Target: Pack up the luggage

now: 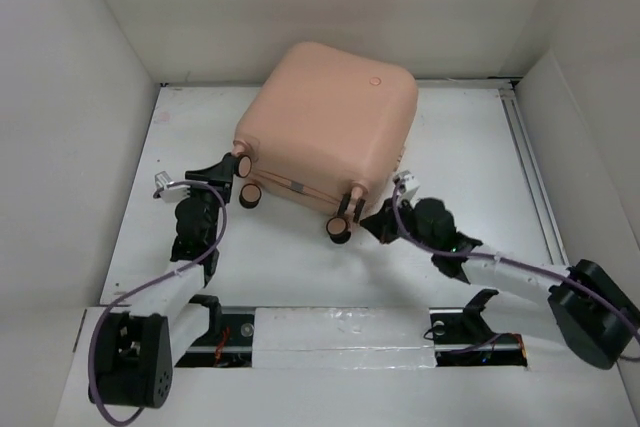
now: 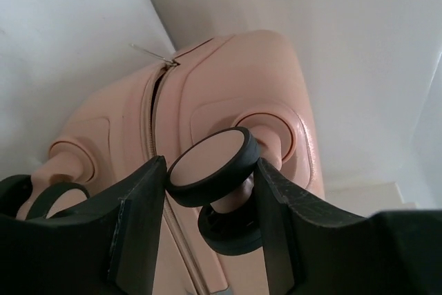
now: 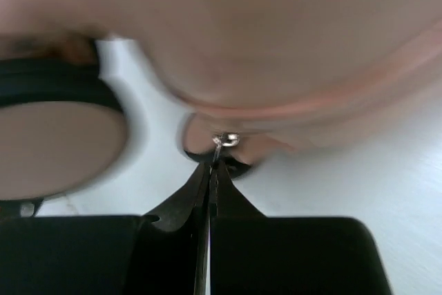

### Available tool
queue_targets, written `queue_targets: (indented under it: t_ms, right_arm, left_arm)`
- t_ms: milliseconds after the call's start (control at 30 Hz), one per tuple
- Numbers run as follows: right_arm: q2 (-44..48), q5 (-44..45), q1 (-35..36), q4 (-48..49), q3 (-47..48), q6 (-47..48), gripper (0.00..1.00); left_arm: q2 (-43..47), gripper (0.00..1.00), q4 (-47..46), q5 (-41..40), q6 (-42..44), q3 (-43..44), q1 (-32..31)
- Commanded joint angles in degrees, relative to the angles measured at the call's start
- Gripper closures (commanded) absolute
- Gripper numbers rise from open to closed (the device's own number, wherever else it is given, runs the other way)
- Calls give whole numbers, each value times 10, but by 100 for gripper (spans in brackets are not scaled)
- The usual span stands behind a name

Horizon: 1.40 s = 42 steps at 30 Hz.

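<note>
2 black-and-white arms (image 1: 165, 292), each trailing a purple cable (image 1: 218, 232).

Overhead view from behind, wrist views close on luggage (image 1: 330, 127)

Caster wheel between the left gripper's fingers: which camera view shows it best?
Left wrist view: the caster wheel sits large and sharp between the fingers. Top view shows it small. Right wrist shows only a different wheel, blurred.

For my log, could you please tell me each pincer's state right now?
Left pincer: closing on a suitcase wheel.
Right pincer: closed on the zipper pull.
</note>
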<state>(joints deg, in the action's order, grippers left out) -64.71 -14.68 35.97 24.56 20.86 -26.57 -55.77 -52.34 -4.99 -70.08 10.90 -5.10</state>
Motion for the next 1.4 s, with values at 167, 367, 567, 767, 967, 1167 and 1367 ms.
queue_targets:
  t_ms: [167,367,567,767,967,1167,1367]
  right_arm:
    - [-122,320,329,52,110,27,100]
    - [-112,357,281,0,190,64,100]
    - [26,160,39,-31,147,42,100]
    - [156,86,-28,-114,82,35,100]
    - [204,73,52,-53,-52,-37,100]
    - [163,117,82,-59,-24,-19,100]
    - [115,117,82,11,-7,-7,64]
  left_arm:
    - [80,100,32,130,35,46,-47]
    - [80,100,24,183,41,75,-47]
    - [55,100,30,145,97,108,-133]
    - [91,70,170,50,130,128,-134]
    - [124,1,240,-83,130,118,-101]
    - [18,1,261,-35,157,199,-63]
    - [-48,1,217,-5,166,223,-51]
